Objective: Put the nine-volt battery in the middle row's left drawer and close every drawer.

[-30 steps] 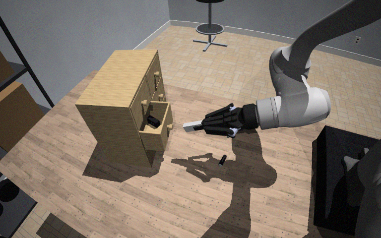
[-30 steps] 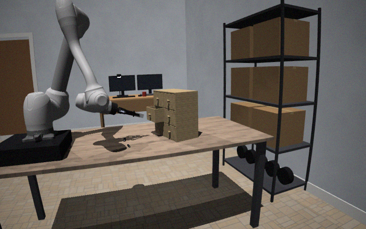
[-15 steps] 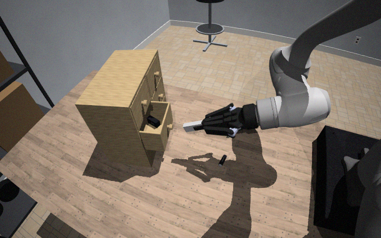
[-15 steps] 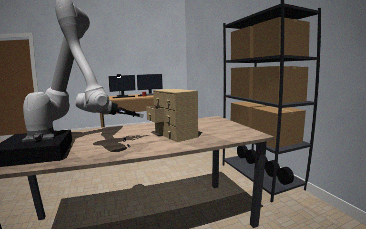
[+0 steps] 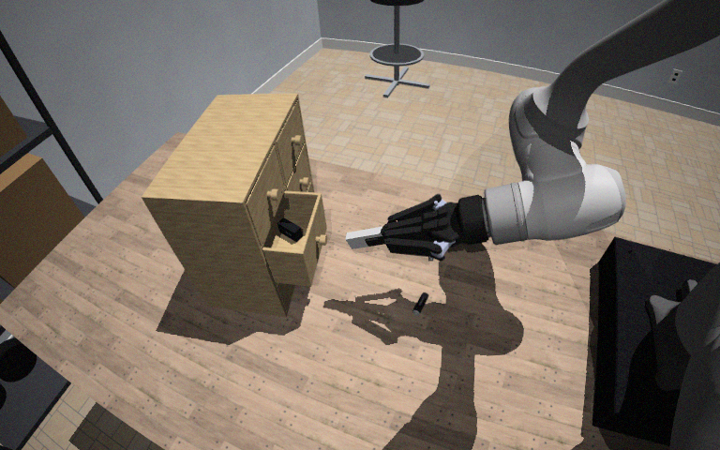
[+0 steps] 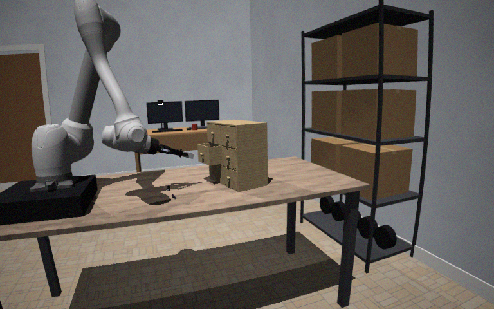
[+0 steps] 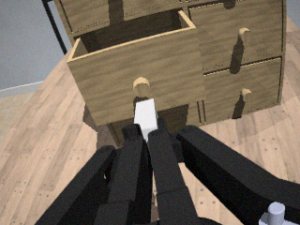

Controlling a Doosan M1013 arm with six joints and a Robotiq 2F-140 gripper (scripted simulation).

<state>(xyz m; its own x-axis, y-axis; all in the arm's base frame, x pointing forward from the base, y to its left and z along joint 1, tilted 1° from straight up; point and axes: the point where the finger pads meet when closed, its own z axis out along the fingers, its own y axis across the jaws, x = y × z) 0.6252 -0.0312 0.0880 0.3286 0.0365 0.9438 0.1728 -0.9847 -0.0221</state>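
Note:
The small wooden chest (image 5: 212, 154) (image 6: 251, 152) (image 7: 219, 25) stands on the table. Its middle-row left drawer (image 5: 294, 260) (image 6: 206, 152) (image 7: 138, 63) is pulled partway out. The black nine-volt battery (image 5: 290, 229) lies inside that drawer; the wrist view does not show it. My gripper (image 5: 363, 238) (image 6: 190, 155) (image 7: 148, 114) is shut and empty. It is held level, with its pale fingertips pointing at the drawer's knob (image 5: 321, 239) (image 7: 142, 85), a short gap in front of it. The other drawers are pushed in.
A small dark cylinder (image 5: 420, 303) (image 6: 168, 188) lies on the table below my gripper, and another small dark thing (image 6: 173, 197) lies near it. The arm's black base (image 5: 637, 328) (image 6: 43, 200) sits at the table's end. A shelf rack with boxes (image 6: 364, 109) stands beyond the table.

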